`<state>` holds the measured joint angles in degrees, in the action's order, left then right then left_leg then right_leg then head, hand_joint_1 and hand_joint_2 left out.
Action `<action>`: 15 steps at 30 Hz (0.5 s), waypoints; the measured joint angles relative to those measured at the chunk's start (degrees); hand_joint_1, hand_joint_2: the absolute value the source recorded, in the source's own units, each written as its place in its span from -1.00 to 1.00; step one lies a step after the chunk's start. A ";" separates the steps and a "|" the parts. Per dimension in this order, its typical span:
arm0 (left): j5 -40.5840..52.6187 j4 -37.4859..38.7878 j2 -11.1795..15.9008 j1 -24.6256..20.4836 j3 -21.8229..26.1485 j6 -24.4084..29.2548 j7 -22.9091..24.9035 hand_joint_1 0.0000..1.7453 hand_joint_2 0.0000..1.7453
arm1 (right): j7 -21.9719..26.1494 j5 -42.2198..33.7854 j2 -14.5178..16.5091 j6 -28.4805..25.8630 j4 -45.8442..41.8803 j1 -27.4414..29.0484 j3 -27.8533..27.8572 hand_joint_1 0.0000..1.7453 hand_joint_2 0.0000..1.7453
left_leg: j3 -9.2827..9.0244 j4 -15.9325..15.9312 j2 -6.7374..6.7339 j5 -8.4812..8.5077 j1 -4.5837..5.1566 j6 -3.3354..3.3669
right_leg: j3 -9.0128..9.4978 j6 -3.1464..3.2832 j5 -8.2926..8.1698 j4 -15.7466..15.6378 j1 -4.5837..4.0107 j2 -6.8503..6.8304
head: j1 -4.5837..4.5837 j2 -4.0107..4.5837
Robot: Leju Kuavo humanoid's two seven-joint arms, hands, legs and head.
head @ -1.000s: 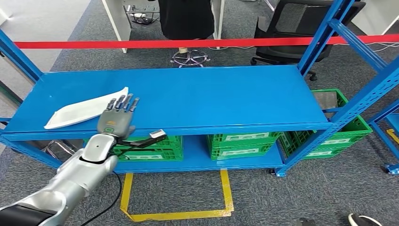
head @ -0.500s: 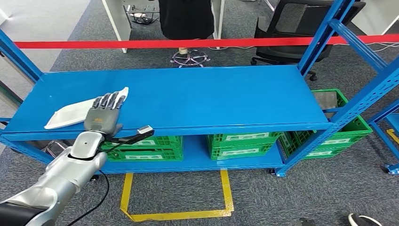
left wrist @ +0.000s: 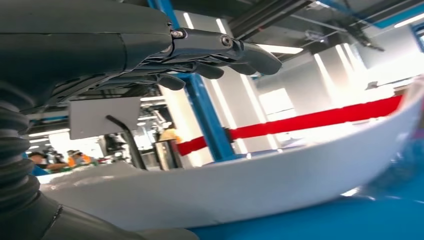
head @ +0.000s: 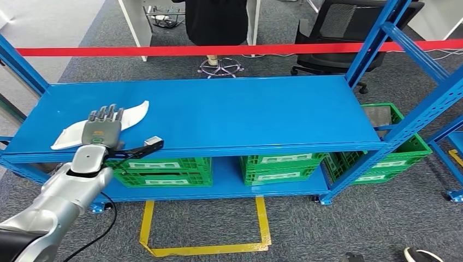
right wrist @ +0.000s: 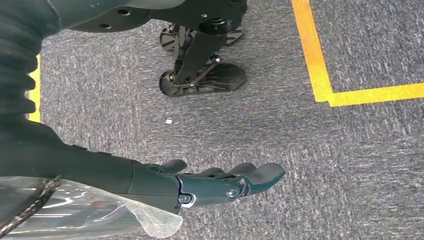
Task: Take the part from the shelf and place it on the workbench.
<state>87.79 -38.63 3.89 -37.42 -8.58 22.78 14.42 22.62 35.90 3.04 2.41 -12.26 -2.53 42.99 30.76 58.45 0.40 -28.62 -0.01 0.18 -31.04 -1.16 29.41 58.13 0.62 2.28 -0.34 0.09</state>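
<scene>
One white part (head: 131,114) on shelf (head: 245,114); left hand (head: 102,131) spread above it.

Left hand (head: 102,132) reaches forward, fingers (head: 105,114) spread; right hand (right wrist: 200,185) hangs with fingers extended.

No readable text in any view. White label strips on the green crates (head: 275,166) under the blue shelf (head: 229,114) carry print, but it's too small and blurred to make out (same on the crates at the right end). A small green patch on the back of the left hand (head: 101,131) might be a logo or indicator; can't read it. No lettering visible on the red barrier tape (head: 218,50), nor on the yellow floor tape (head: 262,218). Wrist views: nothing legible.
</scene>
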 joint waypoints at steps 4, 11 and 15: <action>0.01 0.82 0.45 -1.64 0.01 -1.96 2.00 -1.00 1.00 | 0.00 0.40 0.01 0.17 0.02 -0.06 0.02 -1.00 1.00 | 0.01 0.00 0.00 0.00 0.00 0.00 | 0.00 0.00 0.00 0.00 0.01 0.00 | 0.00 0.00; 0.01 2.32 0.90 -3.42 -0.11 -5.72 3.89 -1.00 1.00 | -0.09 0.69 0.00 0.31 0.02 -0.09 0.08 -1.00 1.00 | 0.01 0.01 0.00 0.00 0.00 0.00 | -0.01 0.00 -0.01 0.00 0.02 0.00 | 0.00 0.00; 0.01 3.08 0.92 -4.30 -0.22 -7.31 4.67 -1.00 1.00 | -0.24 0.85 0.00 0.43 0.02 -0.11 0.21 -1.00 1.00 | 0.01 0.01 0.00 0.00 0.00 0.00 | -0.01 0.00 -0.01 0.00 0.02 0.00 | -0.01 0.00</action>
<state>87.80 -35.55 4.81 -41.72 -8.80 15.46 19.09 22.38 36.75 3.04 2.84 -12.24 -2.65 43.20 30.77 58.46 0.40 -28.62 -0.01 0.19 -31.05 -1.16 29.40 58.13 0.63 2.28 -0.34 0.09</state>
